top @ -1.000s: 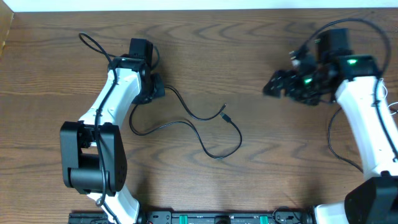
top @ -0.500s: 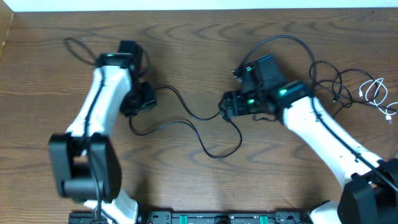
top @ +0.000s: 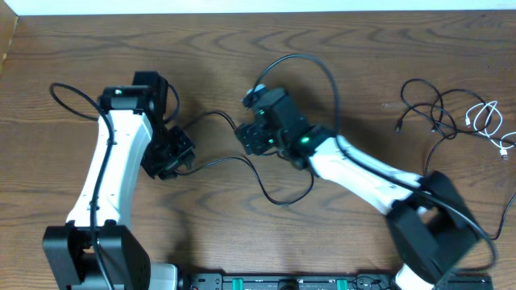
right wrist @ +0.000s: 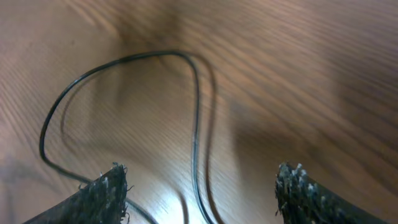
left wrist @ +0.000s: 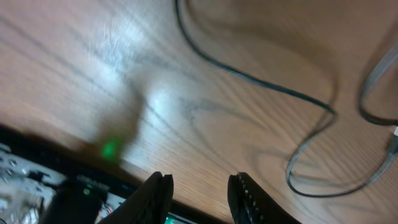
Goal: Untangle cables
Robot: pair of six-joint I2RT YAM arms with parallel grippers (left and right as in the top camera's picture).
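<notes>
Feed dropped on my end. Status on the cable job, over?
Both open, empty: left gripper, right gripper poised over black cable. White cable coiled far right, untouched. Nothing in the way.

Brown wood-grain table (top: pixel 201 40); white strip (top: pixel 242 6) along its far edge, black rail with green parts (top: pixel 282 283) at near edge

readable text: none, honestly | table (top: pixel 210 48): just plain wood grain | left arm (top: pixel 109 161) + right arm (top: pixel 363 173): no legible brand or number (only green lights (top: pixel 305 142) glowing, no characters) | black strip (top: pixel 282 282) at the table's near edge: whatever's on it is too tiny to read
</notes>
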